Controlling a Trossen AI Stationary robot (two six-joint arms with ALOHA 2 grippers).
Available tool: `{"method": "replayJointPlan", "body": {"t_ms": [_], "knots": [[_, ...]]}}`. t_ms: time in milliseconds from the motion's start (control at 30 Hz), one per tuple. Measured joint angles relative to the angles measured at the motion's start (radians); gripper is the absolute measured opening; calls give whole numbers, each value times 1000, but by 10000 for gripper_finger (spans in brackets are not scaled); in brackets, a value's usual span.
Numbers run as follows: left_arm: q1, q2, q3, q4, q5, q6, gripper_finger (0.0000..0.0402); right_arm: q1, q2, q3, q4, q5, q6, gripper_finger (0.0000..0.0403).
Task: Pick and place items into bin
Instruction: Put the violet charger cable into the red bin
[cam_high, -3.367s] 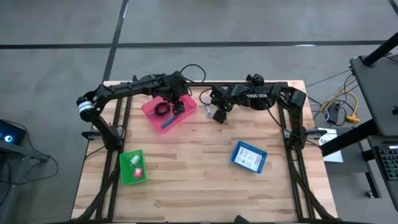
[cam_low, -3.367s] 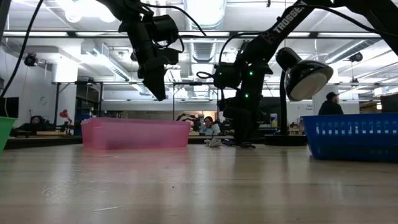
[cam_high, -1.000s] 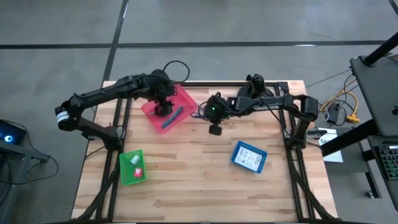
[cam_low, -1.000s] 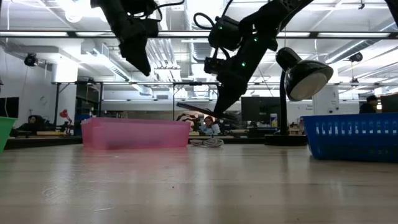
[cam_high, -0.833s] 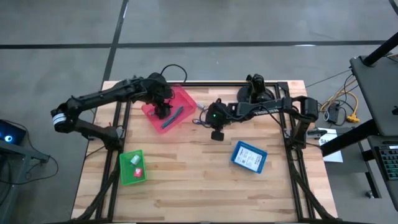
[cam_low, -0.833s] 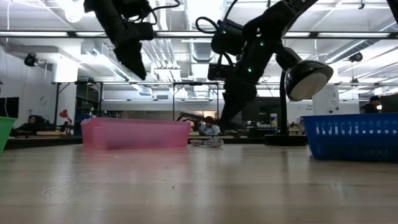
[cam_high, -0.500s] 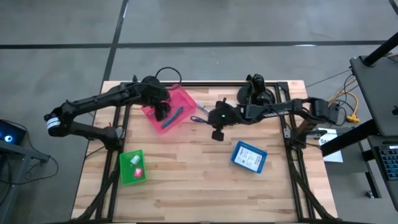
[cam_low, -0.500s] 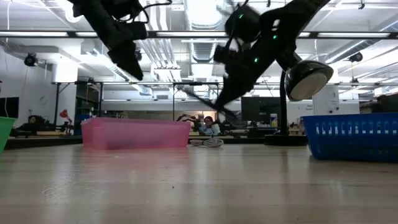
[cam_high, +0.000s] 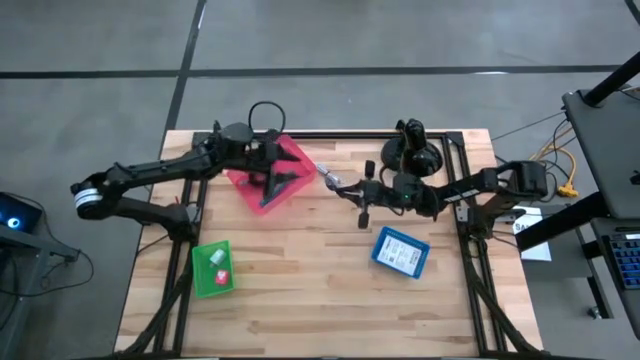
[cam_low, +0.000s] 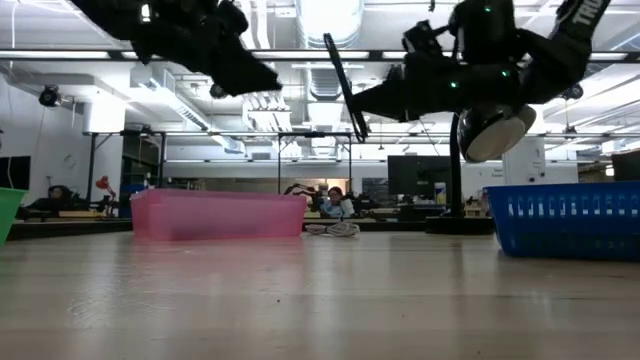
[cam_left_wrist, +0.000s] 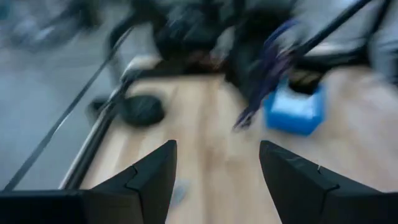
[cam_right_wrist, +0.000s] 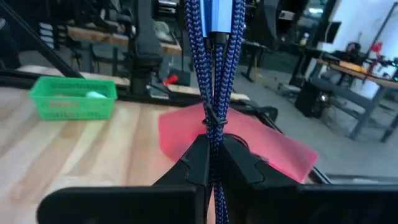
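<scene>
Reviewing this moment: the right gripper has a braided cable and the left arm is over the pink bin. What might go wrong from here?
1. The right gripper pinches the blue braided cable only at its bundled middle; the loose ends might slip or snag.
2. The open left gripper hovers over the pink bin, so both arms may crowd each other at the drop.
3. The cable is long, so an end might drape over the bin's rim.

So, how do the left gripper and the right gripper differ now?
The left gripper is open and empty; the right gripper is shut on the blue braided cable. The left one hangs over the pink bin, the right one beside it. Both are raised off the table.
</scene>
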Motion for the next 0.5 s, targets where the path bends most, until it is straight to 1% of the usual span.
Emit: {"method": "replayJointPlan", "body": {"t_ms": [133,200,333,500], "knots": [[-1,50,-35,209,200,-1,213,-2,4,-46,60,2,-7,13],[-8,91,-44,299,265,-4,213,-1,2,-58,71,3,-22,13],[-36,182,-52,469,293,-5,213,0,5,-61,65,-1,-27,13],[-65,311,-47,594,294,-3,213,0,5,-64,65,-1,-37,13]]}}
